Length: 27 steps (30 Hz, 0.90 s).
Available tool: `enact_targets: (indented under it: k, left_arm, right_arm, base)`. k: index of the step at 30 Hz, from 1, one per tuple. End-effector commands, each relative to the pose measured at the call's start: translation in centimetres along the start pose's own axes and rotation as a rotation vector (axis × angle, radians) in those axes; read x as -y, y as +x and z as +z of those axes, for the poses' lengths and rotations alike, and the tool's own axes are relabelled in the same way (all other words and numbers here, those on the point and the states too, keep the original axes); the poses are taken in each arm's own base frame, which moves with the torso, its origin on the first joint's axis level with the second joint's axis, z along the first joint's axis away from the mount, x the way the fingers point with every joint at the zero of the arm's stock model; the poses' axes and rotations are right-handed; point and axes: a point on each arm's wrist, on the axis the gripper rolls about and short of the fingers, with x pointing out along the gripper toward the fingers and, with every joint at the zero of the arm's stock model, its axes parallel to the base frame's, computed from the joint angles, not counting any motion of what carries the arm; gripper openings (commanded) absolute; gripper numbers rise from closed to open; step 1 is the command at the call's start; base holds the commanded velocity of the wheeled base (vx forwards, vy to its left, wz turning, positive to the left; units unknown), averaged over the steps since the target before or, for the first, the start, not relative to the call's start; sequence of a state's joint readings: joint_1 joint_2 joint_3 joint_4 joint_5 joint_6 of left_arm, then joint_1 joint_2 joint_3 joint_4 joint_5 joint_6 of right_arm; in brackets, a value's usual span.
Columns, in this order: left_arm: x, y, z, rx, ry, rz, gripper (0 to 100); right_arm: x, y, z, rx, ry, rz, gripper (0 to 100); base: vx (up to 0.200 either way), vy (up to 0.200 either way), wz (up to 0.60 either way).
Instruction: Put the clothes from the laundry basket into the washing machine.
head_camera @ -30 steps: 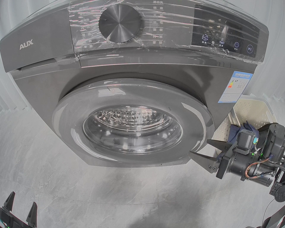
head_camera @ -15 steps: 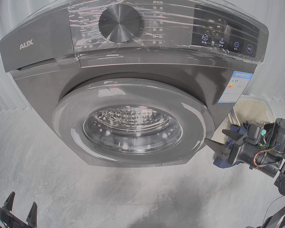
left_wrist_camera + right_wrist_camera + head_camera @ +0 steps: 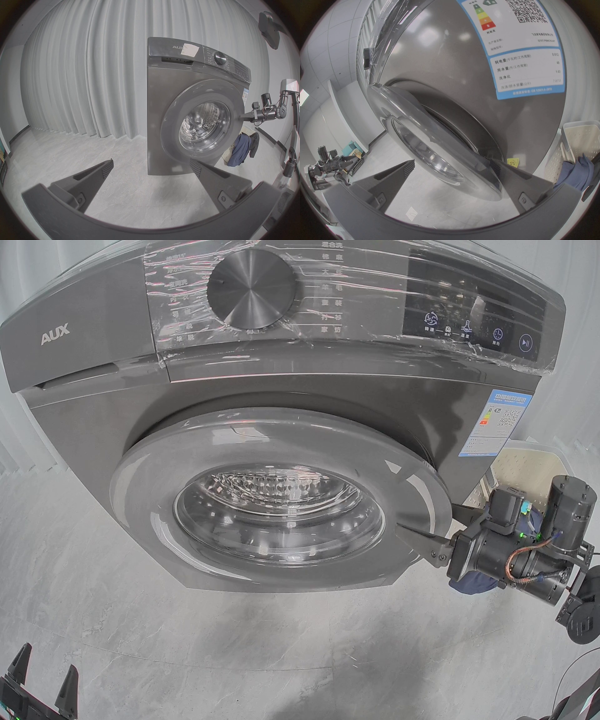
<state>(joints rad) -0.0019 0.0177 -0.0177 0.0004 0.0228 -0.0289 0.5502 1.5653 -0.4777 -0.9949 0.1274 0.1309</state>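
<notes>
Straddling door rim (image 3: 428, 490), right jaws apart

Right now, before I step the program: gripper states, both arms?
Left gripper: open, empty.
Right gripper: open, astride the edge of the washing machine door, not clamped.

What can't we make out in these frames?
Laundry basket contents: head view, right arm covers them; clothes uncountable.
Drum, loaded or empty: head view, glare on door glass.
Right gripper touching door rim or not: right wrist view, unclear.
Left gripper: head view, cut by bottom edge.
</notes>
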Motion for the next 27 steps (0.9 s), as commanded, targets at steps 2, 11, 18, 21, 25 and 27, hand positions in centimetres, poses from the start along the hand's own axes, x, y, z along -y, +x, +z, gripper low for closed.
enact_targets:
  k: [2,11,18,21,25,27]
  left_arm:
    - [0.0,0.0,-0.5,-0.003,0.000,0.001,100]
    - [0.0,0.0,-0.5,-0.001,0.000,-0.001,100]
    - [0.0,0.0,-0.5,-0.001,0.000,-0.001,100]
    - [0.0,0.0,-0.5,-0.001,0.000,-0.001,100]
    - [0.0,0.0,-0.5,-0.001,0.000,-0.001,100]
    - [0.0,0.0,-0.5,-0.003,0.000,-0.001,100]
  right_arm:
    - [-1.5,-3.0,-2.1,-0.079,0.001,0.062,100]
    - [-1.3,-3.1,-1.0,-0.031,-0.002,0.049,100]
    - [-1.7,-2.1,-1.9,-0.072,-0.001,0.068,100]
    - [-1.8,-2.4,-2.1,-0.084,-0.001,0.074,100]
    - [-1.8,-3.4,-2.5,-0.094,0.000,0.069,100]
    - [-1.6,-3.3,-2.4,-0.090,0.001,0.062,100]
  base:
    - [0.000,0.000,0.00]
    - [-0.111,0.000,0.00]
    - [-0.029,0.000,0.00]
    - [0.000,0.000,0.00]
    - [0.000,0.000,0.00]
    - [0.000,0.000,0.00]
